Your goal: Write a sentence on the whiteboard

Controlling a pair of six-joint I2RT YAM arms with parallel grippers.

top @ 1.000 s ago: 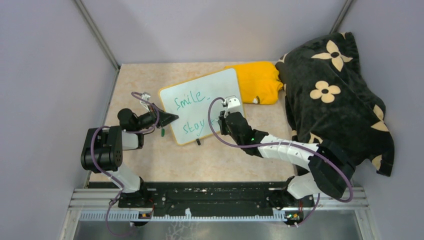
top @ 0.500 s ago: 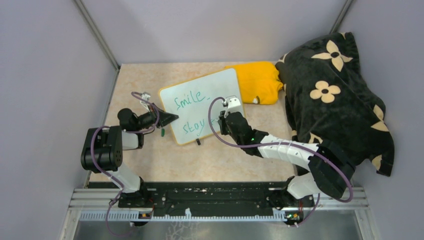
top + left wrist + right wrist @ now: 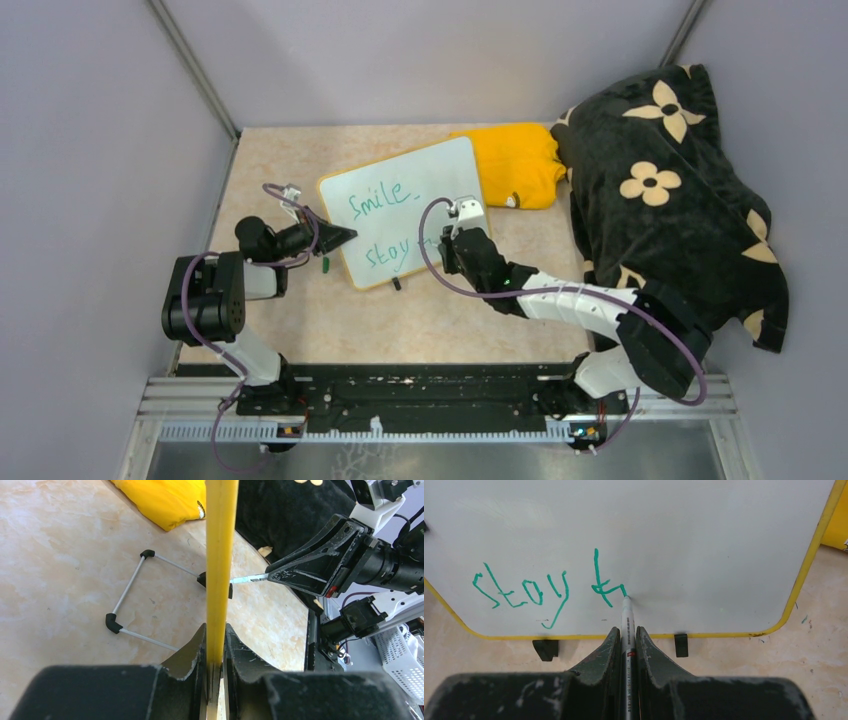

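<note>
I see green writing (image 3: 549, 592) on a white board (image 3: 425, 170) rimmed in yellow, an orange-yellow cloth (image 3: 520, 165), a black blanket (image 3: 690, 230) patterned with cream flowers, and a beige marbled tabletop (image 3: 450, 320).

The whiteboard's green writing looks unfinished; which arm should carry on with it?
Right: the right claw holds the marker, tip on the whiteboard; the left claw only clamps the board's edge.
</note>
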